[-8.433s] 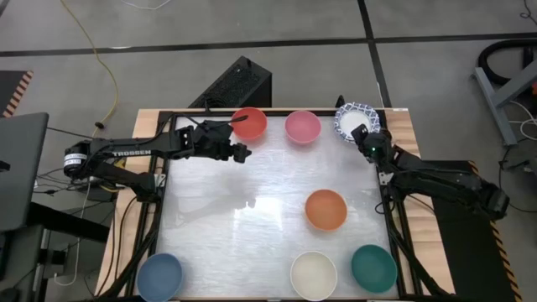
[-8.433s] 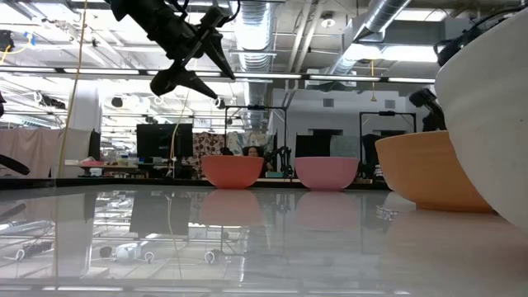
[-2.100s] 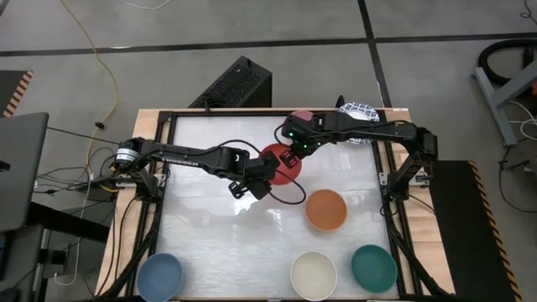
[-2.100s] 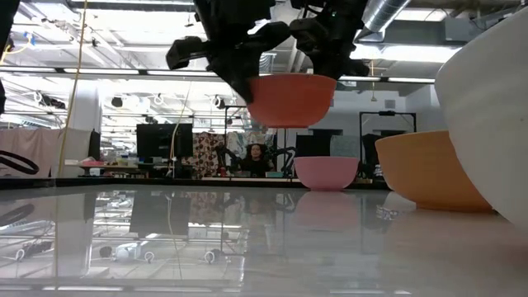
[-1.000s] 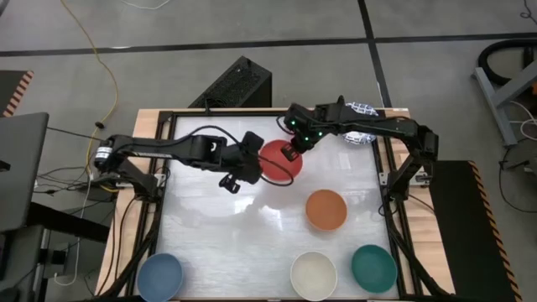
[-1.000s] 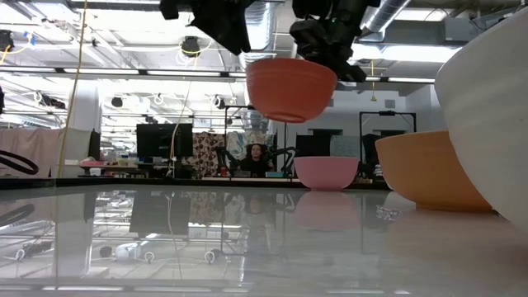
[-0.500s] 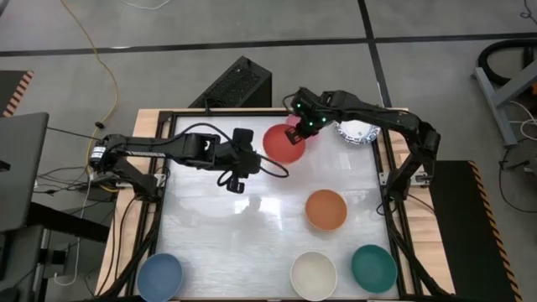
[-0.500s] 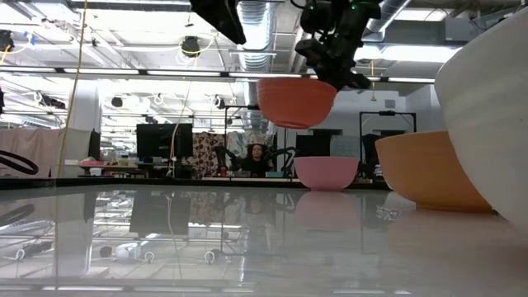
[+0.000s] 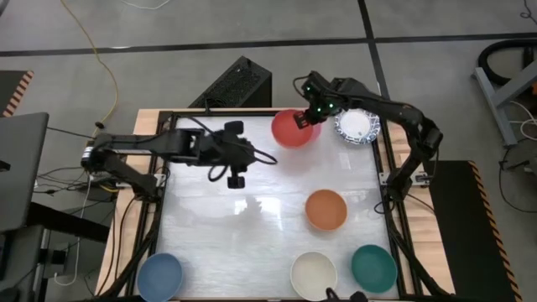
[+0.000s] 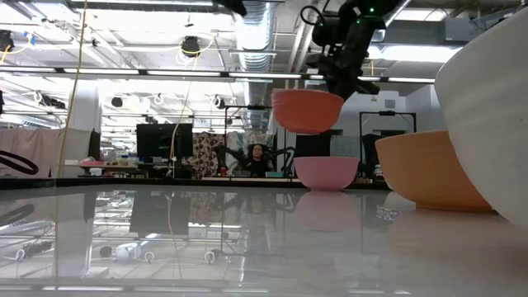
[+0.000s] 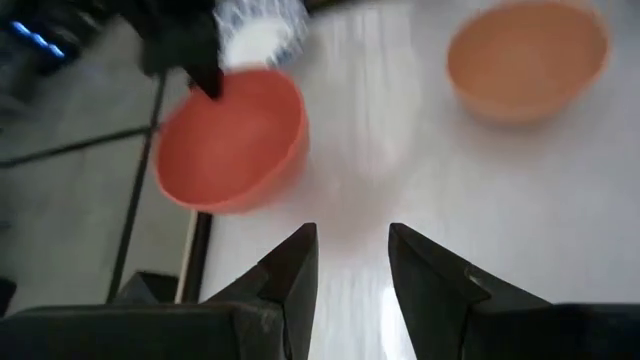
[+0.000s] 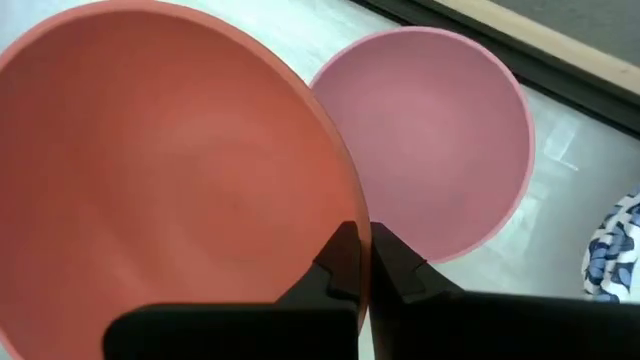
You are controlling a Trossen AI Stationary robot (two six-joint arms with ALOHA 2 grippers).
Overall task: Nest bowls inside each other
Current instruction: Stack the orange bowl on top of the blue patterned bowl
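Note:
My right gripper (image 9: 311,117) is shut on a red bowl (image 9: 291,127), which hangs in the air near the table's far edge. In the low view this red bowl (image 10: 308,110) is above the pink bowl (image 10: 326,172) and a little to its left. The pink bowl (image 12: 440,150) stands on the table, and the high view hides it under the red one. A white plate with a blue pattern (image 9: 357,126) stands beside them at the far right. My left gripper (image 11: 350,265) is open with nothing in it, left of the red bowl (image 11: 230,140) and apart from it. My right gripper pinches the red bowl's rim (image 12: 345,215) on the side toward the pink bowl. One finger is inside the bowl and one outside. The fingers slant down from above. The bowl is lifted clear of the table, mouth up and nearly level.
An orange bowl (image 9: 325,210) stands right of the table's middle. Along the near edge stand a blue bowl (image 9: 159,275), a cream bowl (image 9: 313,275) and a teal bowl (image 9: 373,267). The left half of the tabletop (image 9: 210,226) is bare.
My right gripper has carried the red bowl toward the table's far edge and a little right, until it hangs over the pink bowl. The bowl has stayed clear of the table. My left gripper has drawn back toward the left edge, risen and rolled, with its fingers still apart.

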